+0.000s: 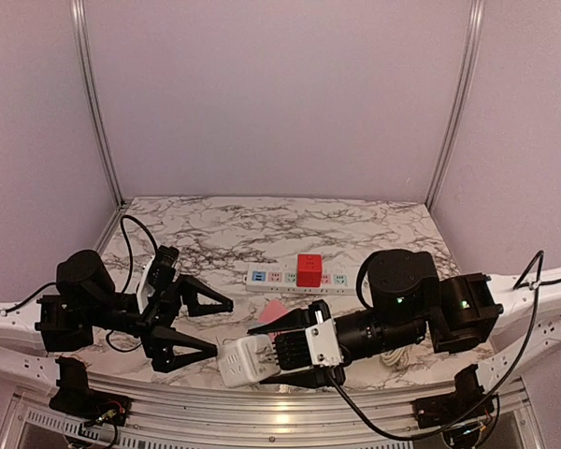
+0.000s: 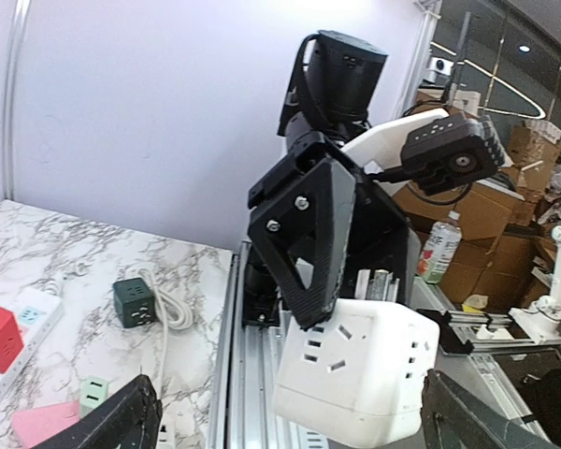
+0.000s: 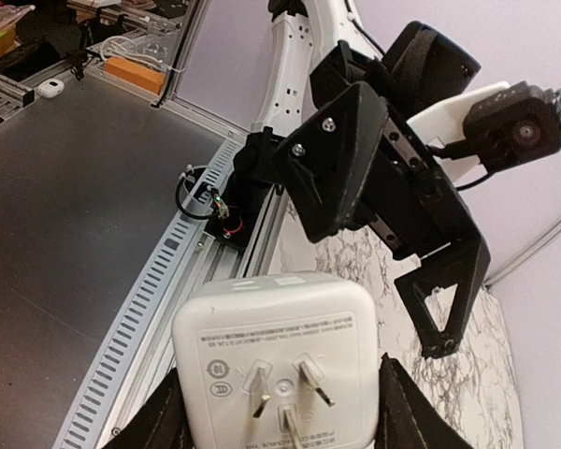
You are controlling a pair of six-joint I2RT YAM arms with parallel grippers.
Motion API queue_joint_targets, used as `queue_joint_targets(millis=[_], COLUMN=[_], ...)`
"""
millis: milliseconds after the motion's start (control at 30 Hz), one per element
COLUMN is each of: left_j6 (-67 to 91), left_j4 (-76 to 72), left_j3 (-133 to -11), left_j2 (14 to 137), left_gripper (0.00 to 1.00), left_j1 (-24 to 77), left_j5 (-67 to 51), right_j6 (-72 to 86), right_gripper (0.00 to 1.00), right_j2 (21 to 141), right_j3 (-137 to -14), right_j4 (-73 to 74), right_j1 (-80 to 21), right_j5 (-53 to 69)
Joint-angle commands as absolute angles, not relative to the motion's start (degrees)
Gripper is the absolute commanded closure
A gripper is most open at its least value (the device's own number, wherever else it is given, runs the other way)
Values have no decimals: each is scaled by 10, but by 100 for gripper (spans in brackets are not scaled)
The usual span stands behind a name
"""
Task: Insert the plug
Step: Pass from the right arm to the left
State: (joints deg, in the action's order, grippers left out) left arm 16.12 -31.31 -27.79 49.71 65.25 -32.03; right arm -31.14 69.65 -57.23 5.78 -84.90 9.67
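My right gripper is shut on the white cube plug, holding it in the air over the table's near edge. Its three metal prongs face the right wrist camera, with the plug clamped between the black fingers. In the left wrist view the plug shows its socket faces. My left gripper is open just left of it, its fingers spread on either side and touching nothing. The white power strip lies mid-table with a red cube plugged into it.
A pink piece lies on the marble between the strip and the grippers. A dark green cube with a coiled white cable sits near the right arm's base. An aluminium rail runs along the near edge.
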Motion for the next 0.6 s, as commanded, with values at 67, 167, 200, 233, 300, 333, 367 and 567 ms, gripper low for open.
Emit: queue_joint_targets(millis=[67,167,200,233,300,333,367,567], left_j6=[47,10,4,-16,-30,-33,-35,-51], left_j4=[-131,-73,-58,-46,-37,-37,-37,-28], left_j3=[-339,-379,-391,-400,-412,-416,-419,-453], left_j2=[478,505,516,528,553,565,577,660], left_gripper=[1,1,1,1,1,1,1,1], left_j1=[650,650,650,650,650,650,650,651], left_j5=[-226,-237,-244,-251,-262,-270,-279,-284], right_j6=[-154,-116,-108,-98,-82,-78,-76,-82], right_gripper=[74,73,73,72,72,72,73,72], right_j2=[680,672,670,668,668,671,673,681], right_j3=[-583,-582,-580,-579,-579,-579,-579,-579], right_j4=[127,145,150,153,164,170,176,188], right_j1=[-829,-805,-797,-787,-767,-758,-752,-746], right_j5=[45,58,57,53,37,30,25,29])
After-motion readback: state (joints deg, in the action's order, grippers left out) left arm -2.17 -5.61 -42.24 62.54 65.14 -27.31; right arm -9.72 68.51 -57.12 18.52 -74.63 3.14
